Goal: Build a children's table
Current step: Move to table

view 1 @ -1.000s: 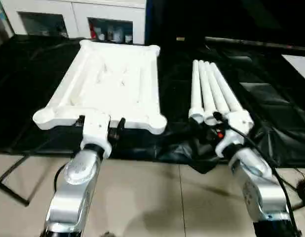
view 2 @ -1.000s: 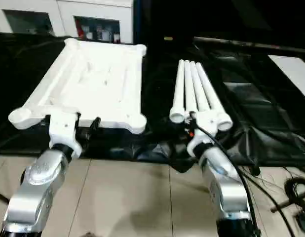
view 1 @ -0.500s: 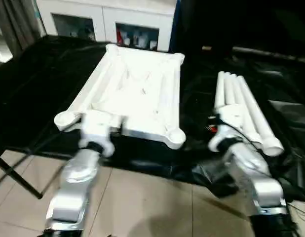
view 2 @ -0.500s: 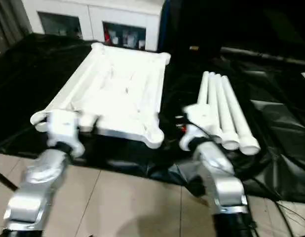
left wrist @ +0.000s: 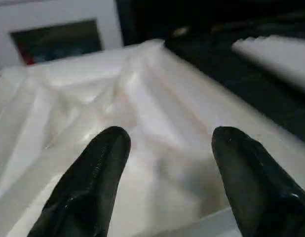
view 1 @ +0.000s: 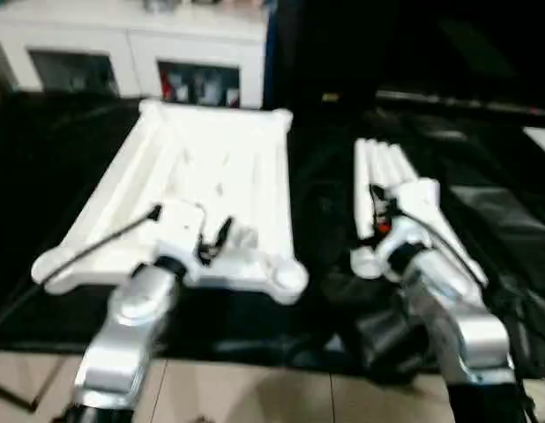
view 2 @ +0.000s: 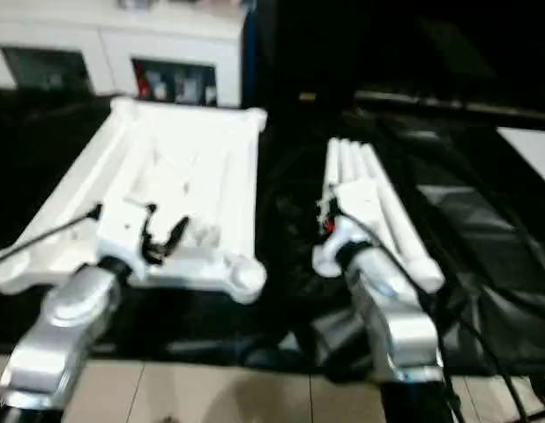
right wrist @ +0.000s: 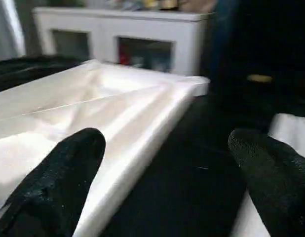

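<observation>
The white table top (view 1: 202, 189) lies ribbed underside up on the black-draped worktop (view 1: 70, 132), with the four legs (view 1: 387, 176) bundled side by side just to its right. A second ago both arms hung at the near edges; now the left end effector (view 1: 191, 236) has come forward over the top's near rim, fingers (left wrist: 93, 173) apart with nothing between them. The right end effector (right wrist: 165, 163) has pushed in along the legs, its fingers (right wrist: 58, 173) spread wide and empty over the gap between top and legs. Though blurred, nothing looks gripped yet. I'd judge it is lining up to take a first leg; no socket is filled.
</observation>
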